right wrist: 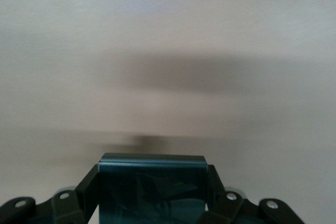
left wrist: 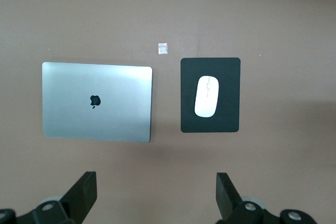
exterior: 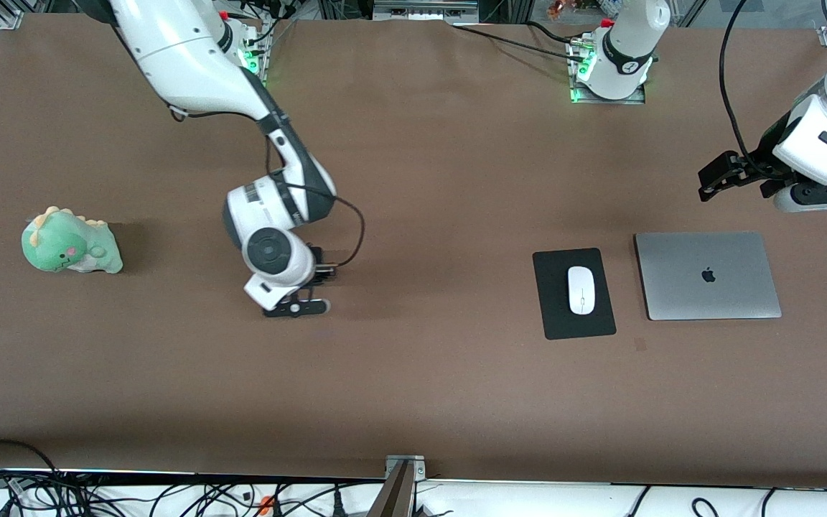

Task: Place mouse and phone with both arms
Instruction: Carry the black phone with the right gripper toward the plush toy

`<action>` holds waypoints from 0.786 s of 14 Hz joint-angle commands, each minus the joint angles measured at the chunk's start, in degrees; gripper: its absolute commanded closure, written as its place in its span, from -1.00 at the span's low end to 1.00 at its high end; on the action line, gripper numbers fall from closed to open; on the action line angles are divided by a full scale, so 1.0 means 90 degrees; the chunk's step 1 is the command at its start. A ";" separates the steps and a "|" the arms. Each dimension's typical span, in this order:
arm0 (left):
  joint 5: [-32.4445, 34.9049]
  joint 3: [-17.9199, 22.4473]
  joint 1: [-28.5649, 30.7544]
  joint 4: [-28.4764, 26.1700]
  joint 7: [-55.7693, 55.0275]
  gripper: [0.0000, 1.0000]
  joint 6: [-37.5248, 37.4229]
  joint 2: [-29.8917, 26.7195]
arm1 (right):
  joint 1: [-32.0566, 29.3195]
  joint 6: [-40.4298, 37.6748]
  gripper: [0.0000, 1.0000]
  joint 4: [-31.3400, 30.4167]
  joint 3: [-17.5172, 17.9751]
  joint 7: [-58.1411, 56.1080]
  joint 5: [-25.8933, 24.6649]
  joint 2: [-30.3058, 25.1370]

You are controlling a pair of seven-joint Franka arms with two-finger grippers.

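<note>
Mouse (exterior: 581, 290), white with a thin grey centre line, is seen lying on a black mouse pad (exterior: 573, 317) on the brown counter (exterior: 413, 388), toward the left arm's end. Just beside the pad, farther toward that end, a closed silver laptop (exterior: 708, 275) is set flat, and a dark apple logo can be made out on its lid; no other writing can be read. A small pale scrap (left wrist: 163, 48) is seen on the counter near the pad and laptop.

The phone (right wrist: 152, 187), a glossy dark slab, is held between the closed jaws of the right gripper (exterior: 306, 294), low over the bare middle of the counter, well apart from the mouse pad. A barcode-like label is visible on the right arm's wrist, but it cannot be read.

The left gripper (exterior: 726, 176) is held up over the counter's left-arm end, with its jaws spread wide and nothing between them. A green plush dinosaur (exterior: 69, 242) is placed toward the right arm's end.
</note>
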 commanded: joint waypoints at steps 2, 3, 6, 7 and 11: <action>-0.0131 -0.0022 0.0019 0.0232 0.0121 -1.00 -0.0162 0.0102 | -0.0777 -0.0094 0.53 -0.0800 -0.0019 -0.1419 0.0118 -0.0746; -0.0141 -0.0022 0.0019 0.0232 0.0121 -1.00 -0.0162 0.0102 | -0.1022 -0.0006 0.53 -0.1054 -0.0029 -0.1761 0.0118 -0.0932; -0.0141 -0.0022 0.0029 0.0232 0.0092 -1.00 -0.0162 0.0102 | -0.1735 0.0695 0.53 -0.2068 -0.0068 -0.2437 0.0118 -0.1518; -0.0141 -0.0012 0.0029 0.0232 0.0101 -1.00 -0.0162 0.0102 | -0.1969 0.1017 0.53 -0.2488 -0.0068 -0.2555 0.0118 -0.1723; -0.0141 -0.0012 0.0029 0.0232 0.0091 -1.00 -0.0162 0.0102 | -0.2264 0.2794 0.53 -0.3984 -0.0321 -0.2877 0.0118 -0.2203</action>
